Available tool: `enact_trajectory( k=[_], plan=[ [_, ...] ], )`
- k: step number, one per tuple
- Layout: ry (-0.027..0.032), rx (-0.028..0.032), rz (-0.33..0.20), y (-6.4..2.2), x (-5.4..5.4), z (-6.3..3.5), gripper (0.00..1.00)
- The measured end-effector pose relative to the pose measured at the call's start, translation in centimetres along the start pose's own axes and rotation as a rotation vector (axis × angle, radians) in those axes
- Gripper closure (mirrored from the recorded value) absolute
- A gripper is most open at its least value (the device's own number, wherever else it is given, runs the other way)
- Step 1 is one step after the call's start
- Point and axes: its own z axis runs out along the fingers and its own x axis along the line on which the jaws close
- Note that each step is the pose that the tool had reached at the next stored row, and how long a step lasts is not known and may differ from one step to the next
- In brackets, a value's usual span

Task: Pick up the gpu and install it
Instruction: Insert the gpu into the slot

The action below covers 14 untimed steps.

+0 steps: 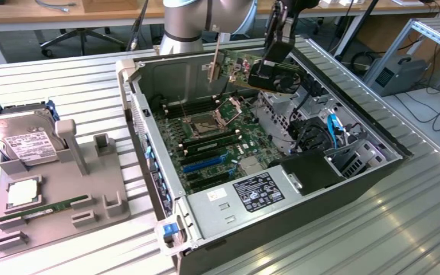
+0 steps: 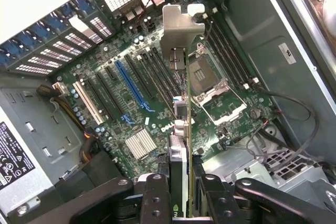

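Two fingers [image 2: 156, 201] pinch gpu [image 2: 178, 156] between them.

arm [image 1: 183, 23]: upper part cut off by the exterior view's top edge.
gpu [image 2: 179, 145]: edge-on in the wrist view, both faces hidden; held end buried in the gripper [image 2: 181, 182] and cut off.
hard drive label [image 1: 30, 148]: print too small to read.
motherboard [image 2: 131, 93]: strip hidden behind the gpu.

I count one gpu [image 1: 283, 80], one gripper [image 1: 276, 57] of mine, one open computer case [image 1: 138, 103], one hard drive [image 1: 25, 140], one RAM stick [image 1: 44, 209] and one grey holder tray [image 1: 90, 192].
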Motion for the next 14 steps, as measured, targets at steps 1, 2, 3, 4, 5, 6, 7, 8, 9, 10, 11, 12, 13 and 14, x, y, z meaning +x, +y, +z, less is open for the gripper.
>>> enact_trajectory(
  k=[1,2,3,4,5,6,7,8,9,10,11,12,13,14],
  plan=[
    [0.0,0.0,-0.002,0.0,0.0,0.0,0.73],
    [0.0001,0.0,-0.004,0.0,0.0,0.0,0.73],
    [0.0002,0.0,-0.005,0.0,0.0,0.0,0.73],
    [0.0002,-0.0001,-0.007,0.0,0.0,0.0,0.73],
    [0.0003,-0.0001,-0.01,0.0,0.0,0.01,0.73],
    [0.0004,-0.0001,-0.011,0.0,0.0,0.01,0.73],
    [0.0004,-0.0002,-0.014,0.0,0.0,0.01,0.73],
    [0.0005,-0.0002,-0.015,0.0,0.0,0.01,0.73],
    [0.0005,-0.0002,-0.018,0.0,0.0,0.01,0.73],
    [0.0006,-0.0003,-0.02,0.0,0.0,0.02,0.73],
    [0.0007,-0.0003,-0.022,0.0,0.0,0.01,0.73],
    [0.0007,-0.0003,-0.024,0.0,0.0,0.02,0.73],
    [0.0008,-0.0003,-0.025,0.0,0.0,0.02,0.73],
    [0.0008,-0.0003,-0.027,0.0,0.0,0.02,0.73]
  ],
)
